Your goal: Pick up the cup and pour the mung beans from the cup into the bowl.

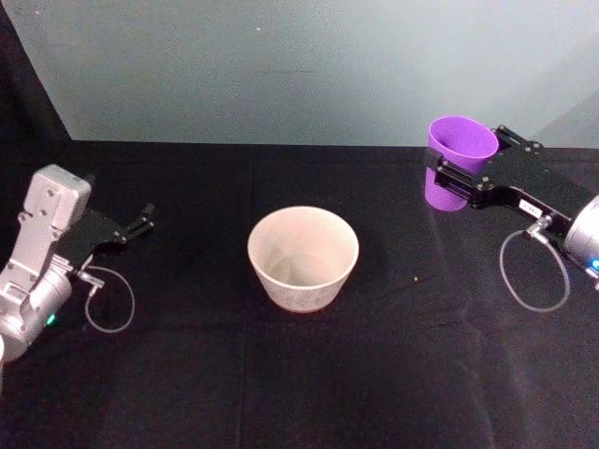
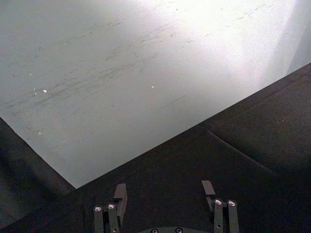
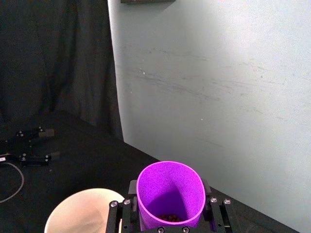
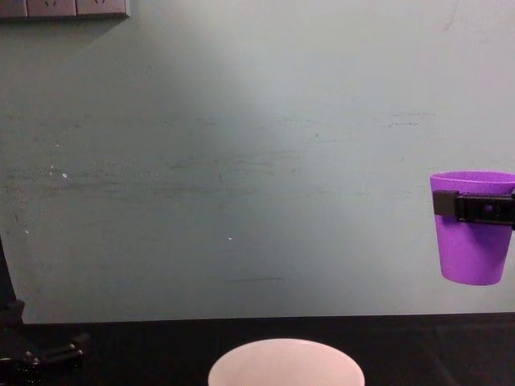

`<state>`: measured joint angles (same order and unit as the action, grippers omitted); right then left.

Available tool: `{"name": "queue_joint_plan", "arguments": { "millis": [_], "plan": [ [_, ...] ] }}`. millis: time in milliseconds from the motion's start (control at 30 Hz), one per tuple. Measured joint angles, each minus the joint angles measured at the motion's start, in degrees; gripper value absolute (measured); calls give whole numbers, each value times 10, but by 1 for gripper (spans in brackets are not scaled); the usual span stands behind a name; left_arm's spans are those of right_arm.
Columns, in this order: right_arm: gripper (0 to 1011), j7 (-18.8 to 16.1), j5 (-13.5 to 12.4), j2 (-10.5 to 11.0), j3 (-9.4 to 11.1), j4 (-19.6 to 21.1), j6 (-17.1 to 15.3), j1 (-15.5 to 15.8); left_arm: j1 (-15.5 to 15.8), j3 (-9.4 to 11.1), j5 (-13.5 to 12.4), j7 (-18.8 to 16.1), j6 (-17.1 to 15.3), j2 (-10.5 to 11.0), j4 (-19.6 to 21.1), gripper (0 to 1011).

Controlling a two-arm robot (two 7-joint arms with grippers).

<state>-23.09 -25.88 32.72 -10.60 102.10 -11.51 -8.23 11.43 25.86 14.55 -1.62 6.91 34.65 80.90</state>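
The purple cup (image 1: 457,166) hangs upright in the air at the right, well above the table, with my right gripper (image 1: 465,168) shut on its sides. In the right wrist view the cup (image 3: 170,194) shows dark mung beans (image 3: 169,217) at its bottom. In the chest view the cup (image 4: 471,233) is high at the right edge, clamped by a black finger (image 4: 475,207). The white bowl (image 1: 302,257) stands at the table's middle, to the left of the cup and lower, and looks empty. My left gripper (image 1: 148,218) rests open at the left, also seen in its own view (image 2: 164,190).
A black cloth (image 1: 281,374) covers the table, with a pale wall (image 1: 281,65) behind it. A tiny speck (image 1: 413,278) lies on the cloth right of the bowl. Cable loops hang from both wrists.
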Motion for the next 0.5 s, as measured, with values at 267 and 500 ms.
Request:
{"name": "queue_joint_plan", "arguments": {
  "millis": [267,500],
  "plan": [
    [731,0,0,0,0,0,0,0,0,0,0,0,0,0,0,1000],
    [731,0,0,0,0,0,0,0,0,0,0,0,0,0,0,1000]
  ]
}}
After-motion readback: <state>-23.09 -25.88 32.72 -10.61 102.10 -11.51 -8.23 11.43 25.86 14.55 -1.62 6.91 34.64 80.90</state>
